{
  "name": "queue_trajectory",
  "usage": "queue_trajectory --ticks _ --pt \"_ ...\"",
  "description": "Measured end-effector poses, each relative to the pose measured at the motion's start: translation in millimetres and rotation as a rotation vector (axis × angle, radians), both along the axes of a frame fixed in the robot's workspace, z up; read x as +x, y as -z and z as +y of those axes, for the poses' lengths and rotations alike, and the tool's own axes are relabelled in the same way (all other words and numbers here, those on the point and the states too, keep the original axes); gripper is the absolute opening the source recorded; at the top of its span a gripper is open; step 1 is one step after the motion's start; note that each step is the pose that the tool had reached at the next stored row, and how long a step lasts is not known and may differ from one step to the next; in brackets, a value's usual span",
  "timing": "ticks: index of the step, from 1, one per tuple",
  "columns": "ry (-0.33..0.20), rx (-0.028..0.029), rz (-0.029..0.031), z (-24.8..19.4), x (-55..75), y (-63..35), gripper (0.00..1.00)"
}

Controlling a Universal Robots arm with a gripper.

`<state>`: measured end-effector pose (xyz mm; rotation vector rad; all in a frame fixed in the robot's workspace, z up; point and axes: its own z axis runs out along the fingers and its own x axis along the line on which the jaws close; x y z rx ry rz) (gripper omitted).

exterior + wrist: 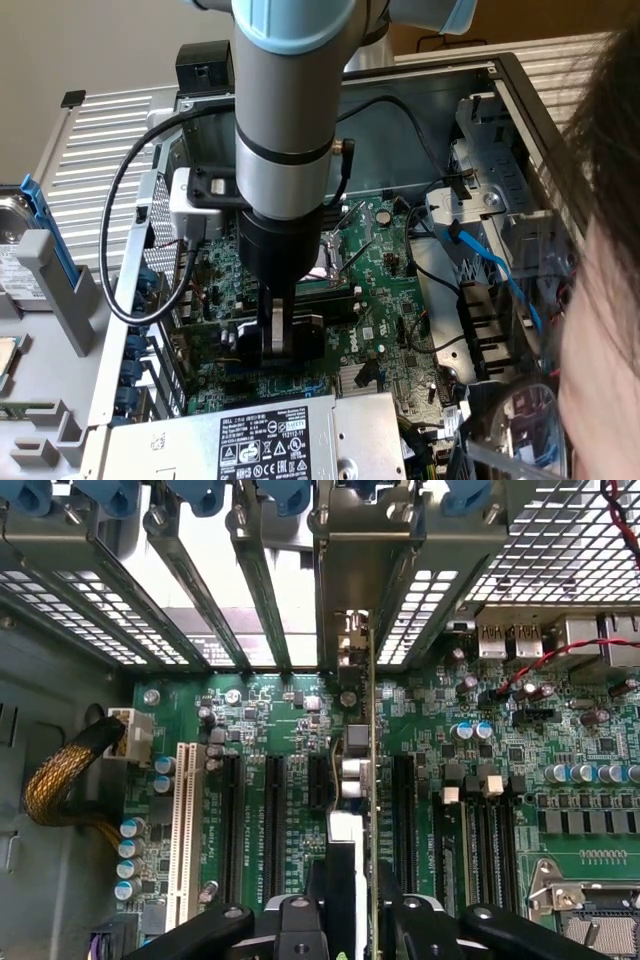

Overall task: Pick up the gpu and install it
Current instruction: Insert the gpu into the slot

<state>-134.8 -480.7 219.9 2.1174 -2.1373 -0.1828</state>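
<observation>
In the exterior view the arm reached down into the open computer case (520,90), and its tool (278,335) was clamped on the gpu (305,335), low over the motherboard (385,270) near the power supply (250,440) (a person's hair filled the exterior view's right edge). In the wrist view the gpu (360,770) stood edge-on, upright between the fingers (300,930), its bracket end at the case's rear slot openings (250,610).

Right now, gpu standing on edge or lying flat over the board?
On edge: the gpu shows edge-on between the gripper fingers, bracket end toward the rear slot openings. Fully seated: cannot tell.
</observation>
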Motion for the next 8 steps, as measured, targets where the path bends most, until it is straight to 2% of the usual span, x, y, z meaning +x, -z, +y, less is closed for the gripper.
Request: queue_trajectory --ticks 1,3,8 --pt "0.0 -0.0021 -0.0038 0.0 0.0 0.6 0.29" --pt "0.0 -0.0045 -0.0077 0.2 -0.5 1.4 0.29" --pt "0.0 -0.0054 -0.0092 0.1 -0.4 1.5 0.29"
